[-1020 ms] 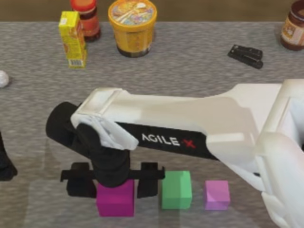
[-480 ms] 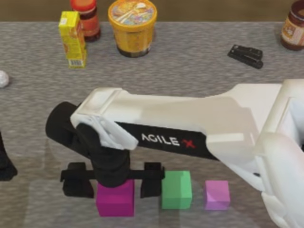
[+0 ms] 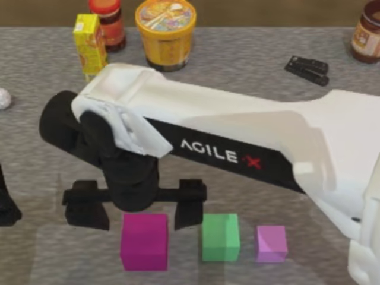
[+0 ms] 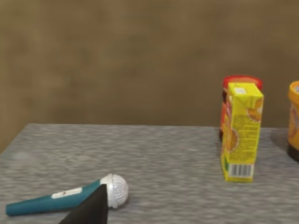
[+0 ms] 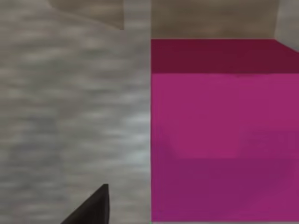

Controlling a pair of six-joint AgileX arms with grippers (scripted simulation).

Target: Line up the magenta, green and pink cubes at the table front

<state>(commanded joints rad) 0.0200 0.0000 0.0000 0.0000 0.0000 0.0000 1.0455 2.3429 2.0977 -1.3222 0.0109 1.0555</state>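
Magenta cube (image 3: 144, 241): on the table (image 3: 249, 89) at its front, leftmost of a row of three. It sits free, just below and between the two black fingers of the right gripper (image 3: 136, 208), which hangs above and slightly behind it; fingers spread wide, holding nothing, one to each side of the cube's width. In the right wrist view the cube (image 5: 224, 135) fills most of the picture's right half, with one dark fingertip (image 5: 91, 207) apart from it.

Green cube (image 3: 221, 237): middle of the row, just right of the magenta one, with a narrow gap; the right-hand finger stands near its upper left corner.

Pink cube (image 3: 272, 243): smallest, right end of the row, a small gap from the green.

Left gripper: parked at the table's left edge; only a dark sliver shows (image 3: 7, 205); finger state cannot be told.

Surface: grey, speckled, carpet-like, with a brown strip along the back.

Other items, all well apart from the row: yellow carton (image 3: 90, 48), red-lidded jar (image 3: 107, 22) and orange tub (image 3: 165, 32) at back left; black stapler (image 3: 307, 69) and brown jar (image 3: 366, 38) at back right; microphone (image 4: 70, 196) at far left.

Open room: bare table between the back items and the row.
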